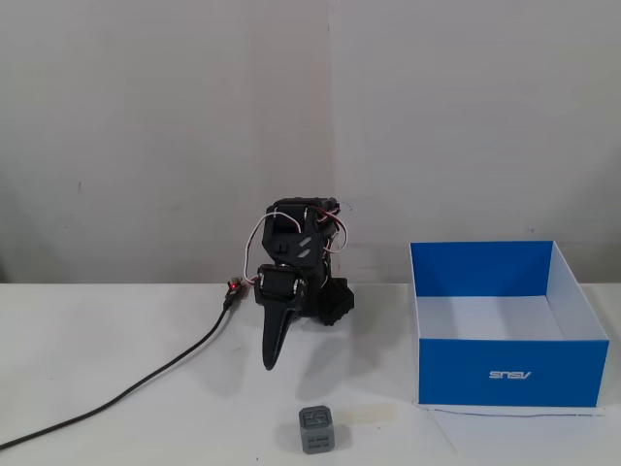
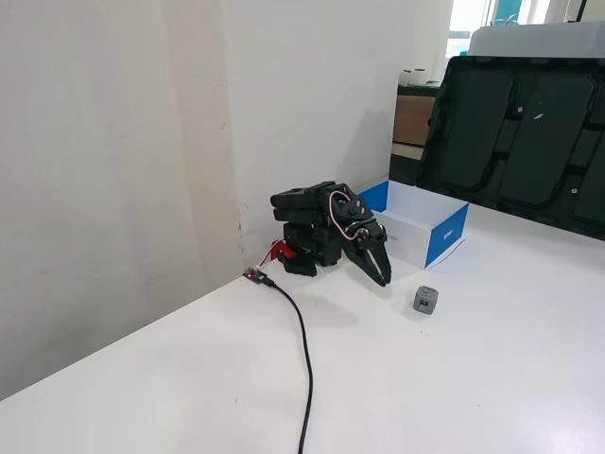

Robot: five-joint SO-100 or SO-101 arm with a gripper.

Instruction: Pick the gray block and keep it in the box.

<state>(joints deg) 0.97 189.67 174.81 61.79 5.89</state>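
Nothing is picked yet: the folded arm's jaws (image 1: 271,361) look pressed together, pointing down at the counter (image 1: 116,340), while the block (image 1: 316,430) sits on it near the box (image 1: 511,374), so next comes reaching forward and spreading over it.

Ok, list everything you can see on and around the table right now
gray block: one, gray, on the table in front of the arm, beside the box.
box: one, blue outside, white inside, open, empty, at right in a fixed view.
tape strip: one, pale, on the table right of the block.
cable: one, black, running from the arm across the table.
table: one, white.
black trays: dark, propped behind the table.
arm: one, black, folded down.
gripper: one, black, shut, tip pointing at the table.
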